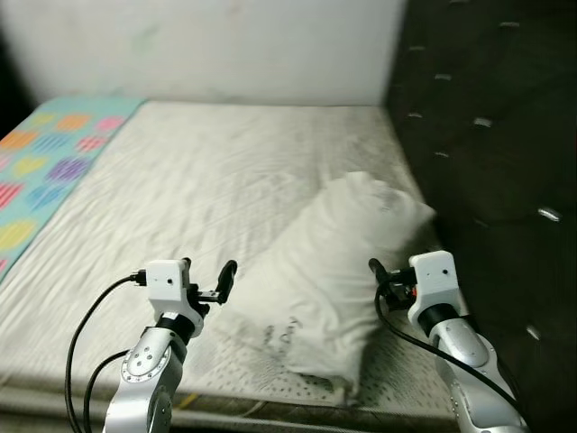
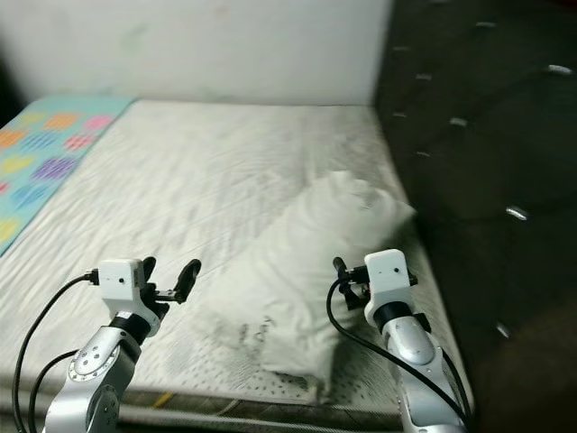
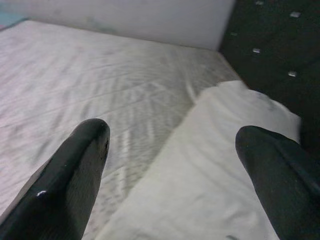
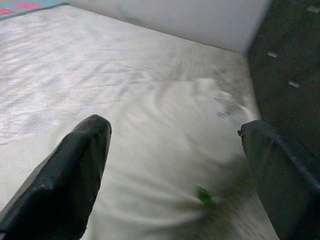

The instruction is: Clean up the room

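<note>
Left eye view: a colourful patterned cover (image 1: 41, 171) is seen at the left edge of the bed, cut off by the frame. The bare mattress (image 1: 198, 180) shows its own whitish, patterned fabric. The left gripper (image 1: 212, 281) is held above the mattress, just left of the white pillow (image 1: 347, 262), its fingers spread apart. The right gripper (image 1: 386, 275) is held at the pillow's right side, also spread open and empty. A small green spot (image 4: 203, 195) is blurred, perhaps a reflection. The dark tufted headboard (image 1: 491, 135) stands at the right.
</note>
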`<state>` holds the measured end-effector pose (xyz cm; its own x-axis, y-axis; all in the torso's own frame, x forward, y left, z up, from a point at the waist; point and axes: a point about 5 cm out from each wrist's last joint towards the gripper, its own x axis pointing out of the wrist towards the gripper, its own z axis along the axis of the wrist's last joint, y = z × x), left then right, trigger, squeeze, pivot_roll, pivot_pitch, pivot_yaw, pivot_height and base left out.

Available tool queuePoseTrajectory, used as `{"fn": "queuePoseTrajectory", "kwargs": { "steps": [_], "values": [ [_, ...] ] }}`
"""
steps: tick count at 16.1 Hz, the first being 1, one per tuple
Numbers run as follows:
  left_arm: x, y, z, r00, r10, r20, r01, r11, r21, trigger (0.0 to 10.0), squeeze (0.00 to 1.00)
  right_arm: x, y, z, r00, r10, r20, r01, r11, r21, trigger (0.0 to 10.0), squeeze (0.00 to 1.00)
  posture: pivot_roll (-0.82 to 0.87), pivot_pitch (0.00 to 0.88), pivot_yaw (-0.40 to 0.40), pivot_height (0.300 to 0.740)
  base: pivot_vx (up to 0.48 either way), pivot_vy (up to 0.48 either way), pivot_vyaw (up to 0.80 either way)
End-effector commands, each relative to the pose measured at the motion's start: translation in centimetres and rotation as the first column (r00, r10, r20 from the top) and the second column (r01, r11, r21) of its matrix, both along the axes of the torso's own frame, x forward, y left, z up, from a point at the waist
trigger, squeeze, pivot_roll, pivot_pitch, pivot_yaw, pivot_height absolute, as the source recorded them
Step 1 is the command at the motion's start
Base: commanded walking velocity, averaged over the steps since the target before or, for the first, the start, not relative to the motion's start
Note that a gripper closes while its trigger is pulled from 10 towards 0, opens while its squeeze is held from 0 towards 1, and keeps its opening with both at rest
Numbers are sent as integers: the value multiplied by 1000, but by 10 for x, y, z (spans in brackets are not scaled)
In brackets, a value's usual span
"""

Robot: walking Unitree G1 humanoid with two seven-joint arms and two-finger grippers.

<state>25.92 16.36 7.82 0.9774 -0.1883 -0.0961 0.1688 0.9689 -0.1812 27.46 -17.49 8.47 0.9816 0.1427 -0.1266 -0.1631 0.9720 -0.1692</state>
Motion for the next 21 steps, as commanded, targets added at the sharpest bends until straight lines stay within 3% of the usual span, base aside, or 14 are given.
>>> {"fn": "queuePoseTrajectory", "kwargs": {
  "steps": [1, 8, 11, 14, 21],
  "values": [
    [0, 2, 3, 1000, 2, 11, -2, 1000, 6, 10000, 0, 1, 2, 3, 1000, 14, 10, -14, 1000, -6, 10000, 0, -183, 0, 22, 740, 0, 0, 800],
    [1, 2, 3, 1000, 4, 8, -4, 1000, 9, 10000, 0, 1, 1, 3, 1000, 15, 11, -15, 1000, -4, 10000, 0, -183, 0, 19, 740, 0, 0, 800],
    [0, 1, 2, 1000, 2, 7, -2, 1000, 11, 10000, 0, 2, 0, 3, 1000, 6, 9, -6, 1000, -3, 10000, 0, -179, 0, 18, 740, 0, 0, 0],
    [0, 1, 1, 1000, -17, -10, 17, 1000, 7, 10000, 0, 6, -7, 4, 999, -43, 22, 45, 997, -62, 10000, 0, -180, 0, 18, 740, 0, 0, 0],
    [-1, 1, 0, 999, -27, -23, 27, 1000, 1, 10000, 0, 6, -12, 6, 994, -104, 30, 105, 994, -21, 10000, 0, -177, 0, 20, 740, 0, 0, 0]
  ]
}}
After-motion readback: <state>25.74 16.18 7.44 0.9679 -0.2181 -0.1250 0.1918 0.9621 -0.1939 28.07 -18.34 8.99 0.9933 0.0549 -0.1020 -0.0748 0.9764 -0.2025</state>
